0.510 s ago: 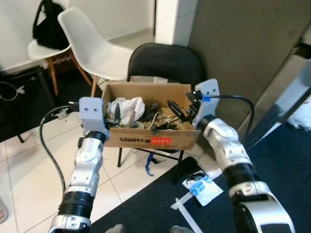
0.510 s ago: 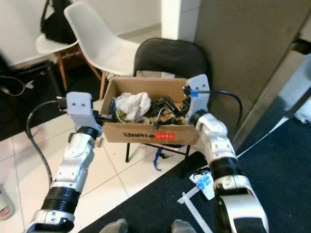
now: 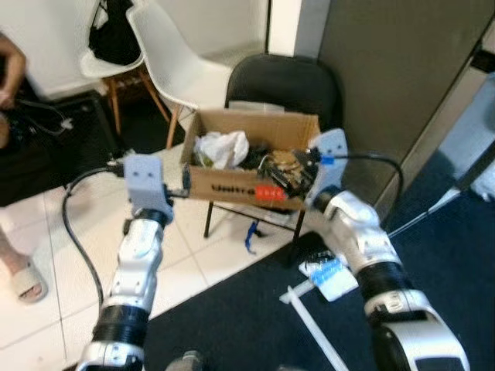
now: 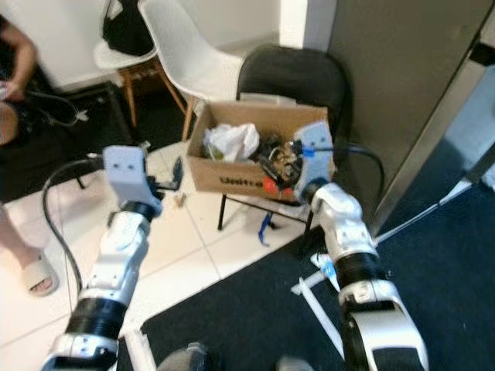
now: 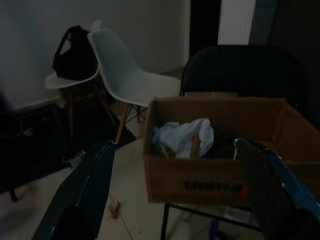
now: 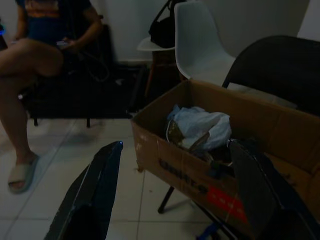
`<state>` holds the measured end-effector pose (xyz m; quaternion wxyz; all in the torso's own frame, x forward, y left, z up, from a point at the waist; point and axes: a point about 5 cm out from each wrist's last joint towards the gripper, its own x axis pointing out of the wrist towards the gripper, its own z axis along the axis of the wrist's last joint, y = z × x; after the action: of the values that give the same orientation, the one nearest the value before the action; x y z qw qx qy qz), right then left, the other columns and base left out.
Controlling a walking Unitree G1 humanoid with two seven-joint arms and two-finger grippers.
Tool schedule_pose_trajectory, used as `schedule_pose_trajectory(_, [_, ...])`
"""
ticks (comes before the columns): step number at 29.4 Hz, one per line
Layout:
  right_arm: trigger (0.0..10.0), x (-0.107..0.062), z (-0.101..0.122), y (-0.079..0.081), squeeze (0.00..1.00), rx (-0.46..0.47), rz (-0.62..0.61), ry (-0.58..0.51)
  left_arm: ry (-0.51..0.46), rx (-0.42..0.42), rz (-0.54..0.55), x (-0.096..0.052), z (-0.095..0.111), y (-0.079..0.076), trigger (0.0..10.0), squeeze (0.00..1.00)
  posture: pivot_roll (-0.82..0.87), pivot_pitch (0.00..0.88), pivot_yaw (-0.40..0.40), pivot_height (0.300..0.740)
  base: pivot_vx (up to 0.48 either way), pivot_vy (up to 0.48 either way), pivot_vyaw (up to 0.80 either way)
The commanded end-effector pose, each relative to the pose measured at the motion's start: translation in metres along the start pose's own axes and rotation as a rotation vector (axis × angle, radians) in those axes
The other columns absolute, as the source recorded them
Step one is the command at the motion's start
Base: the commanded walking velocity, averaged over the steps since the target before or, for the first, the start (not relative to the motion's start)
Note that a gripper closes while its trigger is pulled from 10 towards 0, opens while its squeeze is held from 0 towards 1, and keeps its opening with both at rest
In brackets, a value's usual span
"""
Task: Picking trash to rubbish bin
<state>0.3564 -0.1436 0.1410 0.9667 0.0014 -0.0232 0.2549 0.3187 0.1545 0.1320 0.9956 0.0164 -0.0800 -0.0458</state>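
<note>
Floor nearest me: a blue and white packet [image 3: 329, 278] lies on the dark carpet [image 3: 255, 325] beside the right arm, with a white strip [image 3: 313, 332] running past it.
Left hand [image 4: 177, 175]: raised over the white tiles [image 3: 54, 263], short of the box and off its left end; fingers spread wide in the left wrist view, nothing between them.
Right hand [image 3: 303, 171]: held in front and short of the right front corner of the box; its fingers [image 6: 100, 185] stand wide apart in the right wrist view, empty.
Cardboard box [image 3: 247, 185]: serving as the rubbish bin, open at the top, sitting on the seat of the black chair [image 3: 282, 81]; dark lettering and a red label [image 3: 270, 192] on its front face.
Trash in the box: a crumpled white plastic bag [image 3: 223, 147] lies at the left end, a tangle of dark and brownish scraps [image 3: 278, 164] fills the right; I cannot tell the scraps apart.
Small scrap [image 4: 180, 201]: lies on the tiles below the box's left corner, near the left hand.
Under the chair: something blue [image 3: 249, 234] hangs by the front legs; too small to say what.
White chair [image 3: 174, 54]: behind and left of the black chair.
Black bag [image 3: 114, 31]: rests on a second white seat farther back, by the wall.
Person: seated at the far left, a bare leg [image 6: 22, 65] bent and a foot in a pale slipper [image 3: 29, 280] on the tiles, hands holding something small.
</note>
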Motion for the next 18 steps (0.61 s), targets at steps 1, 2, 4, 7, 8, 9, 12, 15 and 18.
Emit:
schedule_pose_trajectory(1, [10.0, 0.0046, -0.0007, 0.0088, 0.0, -0.003, 0.035, 0.003, 0.018, -0.015, 0.017, -0.0042, -0.0054, 0.0039, 10.0, 0.0, -0.03, 0.0, -0.022, 0.74, 0.0, 0.0, 0.79])
schedule_pose_trajectory(2, [10.0, 0.0046, -0.0007, 0.0088, 0.0, -0.003, 0.035, 0.003, 0.018, -0.015, 0.017, -0.0042, -0.0054, 0.0039, 10.0, 0.0, -0.03, 0.0, -0.022, 0.74, 0.0, 0.0, 0.79])
schedule_pose_trajectory(4, [10.0, 0.0046, -0.0005, 0.009, 0.0, -0.005, 0.039, 0.002, 0.017, -0.018, 0.014, -0.0042, -0.0053, 0.0039, 10.0, 0.0, -0.03, 0.0, -0.022, 0.74, 0.0, 0.0, 0.79])
schedule_pose_trajectory(7, [10.0, 0.0046, -0.0003, 0.0094, 0.0, -0.008, 0.044, 0.001, 0.016, -0.022, 0.008, -0.0041, -0.0053, 0.004, 10.0, 0.0, -0.03, 0.0, -0.022, 0.74, 0.0, 0.0, 0.79])
schedule_pose_trajectory(8, [10.0, 0.0046, -0.0004, 0.0094, 0.0, -0.008, 0.046, 0.001, 0.015, -0.023, 0.007, -0.0041, -0.0052, 0.0041, 10.0, 0.0, -0.03, 0.0, -0.022, 0.74, 0.0, 0.0, 0.79])
schedule_pose_trajectory(9, [10.0, 0.0045, -0.0003, 0.0097, 0.0, -0.01, 0.049, 0.001, 0.014, -0.024, 0.004, -0.0041, -0.0051, 0.004, 10.0, 0.0, -0.03, 0.0, -0.022, 0.74, 0.0, 0.0, 0.79])
schedule_pose_trajectory(12, [10.0, 0.0045, -0.0001, 0.01, 0.0, -0.012, 0.052, 0.001, 0.013, -0.026, 0.0, -0.0038, -0.0051, 0.004, 10.0, 0.0, -0.03, 0.0, -0.022, 0.74, 0.0, 0.0, 0.79])
schedule_pose_trajectory(15, [10.0, 0.0045, -0.0002, 0.01, 0.0, -0.013, 0.053, 0.002, 0.013, -0.028, -0.002, -0.0038, -0.0051, 0.0039, 10.0, 0.0, -0.03, 0.0, -0.022, 0.74, 0.0, 0.0, 0.79])
schedule_pose_trajectory(18, [10.0, 0.0044, -0.0007, 0.0099, 0.0, -0.013, 0.054, 0.003, 0.014, -0.034, -0.005, -0.0035, -0.0057, 0.0038, 10.0, 0.0, -0.04, 0.0, -0.023, 0.74, 0.0, 0.0, 0.79])
